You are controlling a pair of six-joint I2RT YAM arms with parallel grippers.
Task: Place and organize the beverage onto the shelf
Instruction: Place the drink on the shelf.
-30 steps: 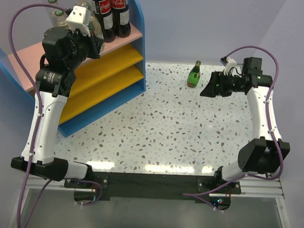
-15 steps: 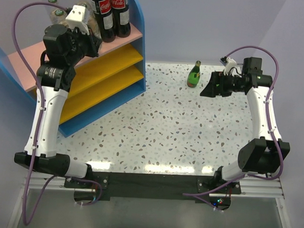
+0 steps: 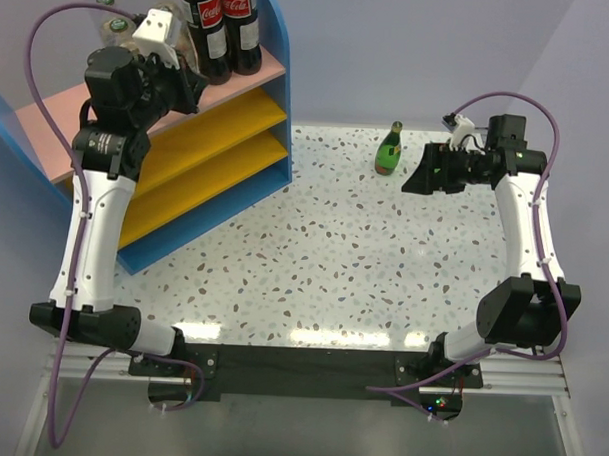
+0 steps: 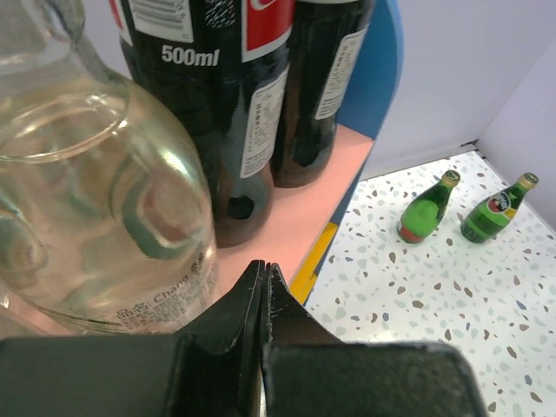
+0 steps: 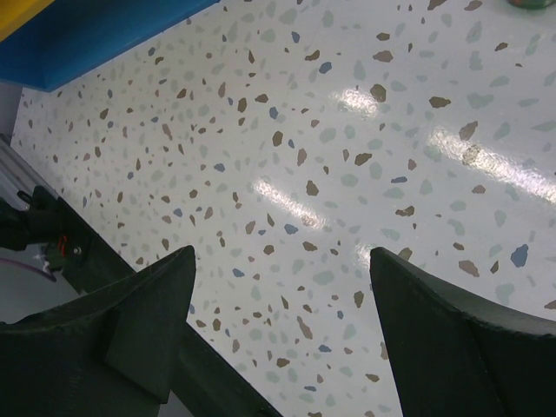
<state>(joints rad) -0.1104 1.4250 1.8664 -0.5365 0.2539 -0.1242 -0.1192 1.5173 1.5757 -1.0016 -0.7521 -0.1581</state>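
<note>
Hovering at the pink board (image 4: 306, 215) of the shelf (image 3: 277, 49), the left gripper (image 4: 263, 271) is closed and empty, just beside a clear bottle (image 4: 100, 204) and two colas (image 4: 228, 104); the right gripper (image 5: 280, 256) is open over the table (image 3: 314, 250), near two green bottles (image 4: 426, 211) standing there.
</note>
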